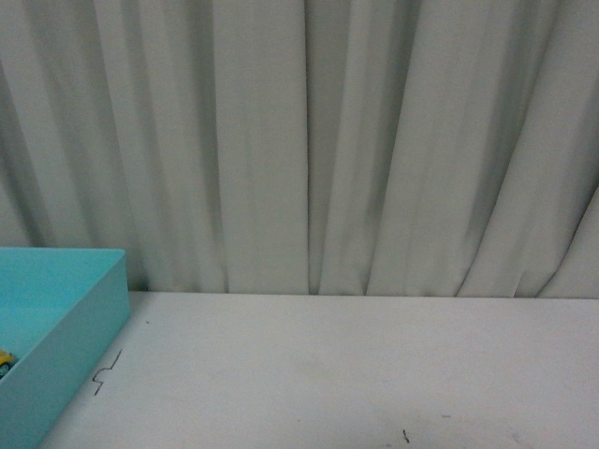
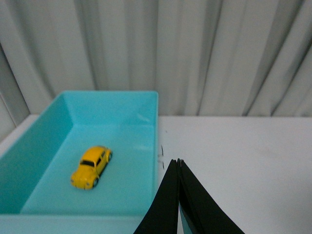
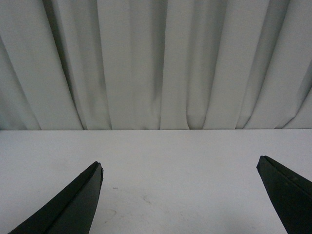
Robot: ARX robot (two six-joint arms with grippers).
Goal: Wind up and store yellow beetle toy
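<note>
The yellow beetle toy point(image 2: 91, 166) rests on its wheels on the floor of a turquoise bin point(image 2: 117, 105), alone in it. In the front view only a sliver of the yellow beetle toy point(image 1: 5, 358) shows at the left edge, inside the bin point(image 1: 84, 327). My left gripper point(image 2: 177, 162) is shut with nothing between its black fingers; it hovers just outside the bin's near corner, apart from the toy. My right gripper point(image 3: 179, 165) is open wide over bare white table, holding nothing.
The white table point(image 1: 356, 374) has small dark scuff marks point(image 1: 106, 370) beside the bin. A pale pleated curtain point(image 1: 309, 140) hangs close behind the table's far edge.
</note>
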